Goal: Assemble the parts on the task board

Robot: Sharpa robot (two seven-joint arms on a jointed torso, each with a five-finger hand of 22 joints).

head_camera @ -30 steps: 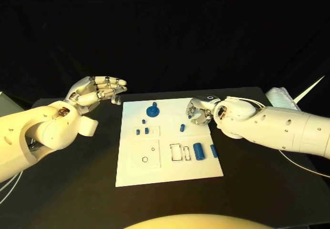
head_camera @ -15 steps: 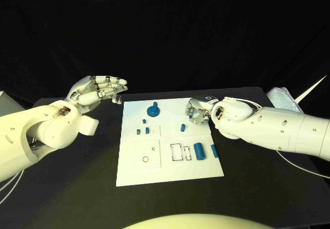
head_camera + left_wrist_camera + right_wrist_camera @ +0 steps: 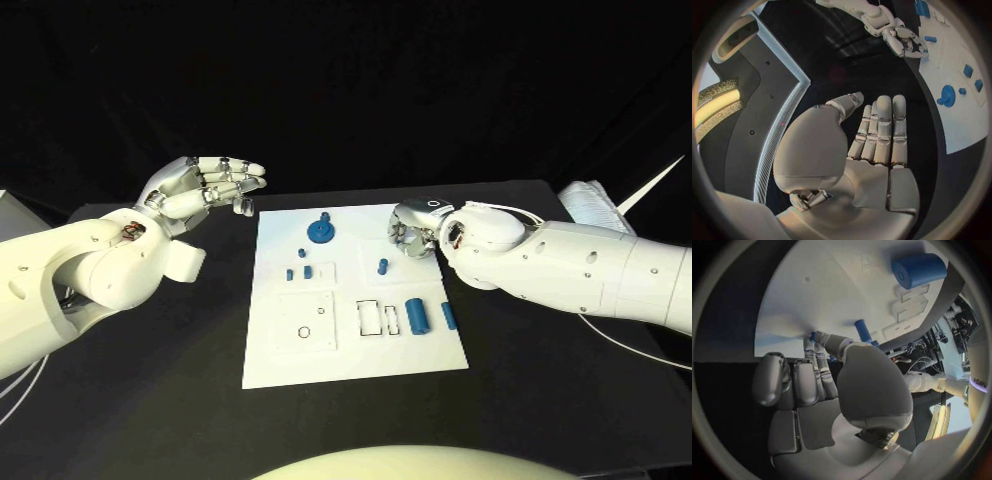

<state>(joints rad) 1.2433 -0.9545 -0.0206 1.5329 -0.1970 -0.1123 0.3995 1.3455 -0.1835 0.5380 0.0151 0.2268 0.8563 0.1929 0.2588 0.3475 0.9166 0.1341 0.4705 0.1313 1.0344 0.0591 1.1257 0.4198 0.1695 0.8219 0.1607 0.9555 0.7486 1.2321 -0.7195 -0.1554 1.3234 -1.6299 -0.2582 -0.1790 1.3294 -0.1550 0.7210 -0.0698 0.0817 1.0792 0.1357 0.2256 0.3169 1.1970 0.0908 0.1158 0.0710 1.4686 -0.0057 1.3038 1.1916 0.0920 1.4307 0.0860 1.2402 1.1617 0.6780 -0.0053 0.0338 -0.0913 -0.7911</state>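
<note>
Curling over the task board [image 3: 353, 360], the right hand [image 3: 418, 232] holds nothing I can confirm; nearby small peg [image 3: 382, 267] risks knocking.

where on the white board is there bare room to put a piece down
The near strip of the task board, below the outlined slots, is bare. The far half is crowded: blue round piece, small pegs, and the right hand over the far right corner.
</note>
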